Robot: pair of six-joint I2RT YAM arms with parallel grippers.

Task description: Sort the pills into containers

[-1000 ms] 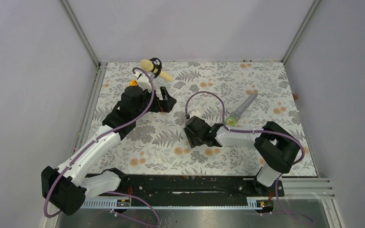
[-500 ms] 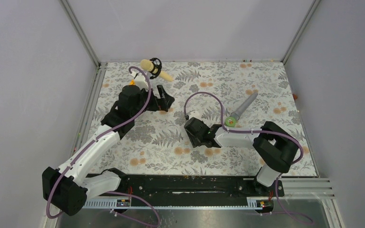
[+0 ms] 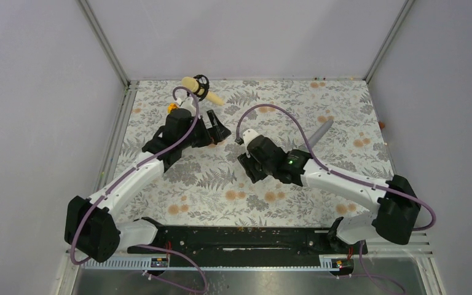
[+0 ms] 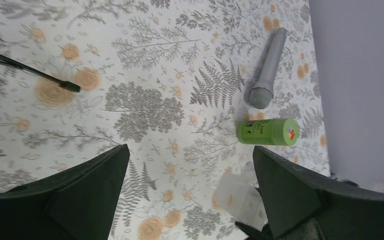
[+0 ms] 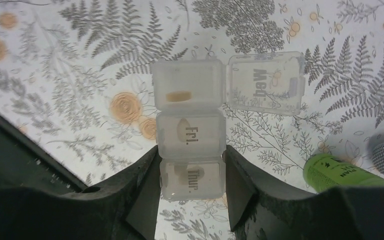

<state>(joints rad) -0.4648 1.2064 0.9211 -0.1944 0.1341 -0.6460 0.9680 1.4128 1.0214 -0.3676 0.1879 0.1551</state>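
Observation:
The containers are a see-through pill box [image 5: 191,135] of joined compartments marked "Fri." and "Thur." held above the patterned mat. Its far compartment stands open with the "Wed" lid [image 5: 265,82] folded to the right, and one tan pill [image 5: 178,95] lies in it. My right gripper [image 5: 192,187] is shut on the "Thur." end, one finger pressed to each side. In the top view the right gripper [image 3: 251,169] is at mid-table. My left gripper [image 4: 190,150] hangs open over the mat with nothing between its fingers. The pill box [image 4: 237,196] shows beside its right finger.
A green screw-cap bottle [image 4: 267,132] lies on its side next to a grey microphone [image 4: 267,67], to the right of the pill box. A yellow microphone with a black mount [image 3: 196,86] lies at the back left. A thin black rod [image 4: 30,72] crosses the mat.
The right gripper has narrowed onto the pill box and shifted a little towards the back, and is now raised above the table. The left gripper has moved slightly down.

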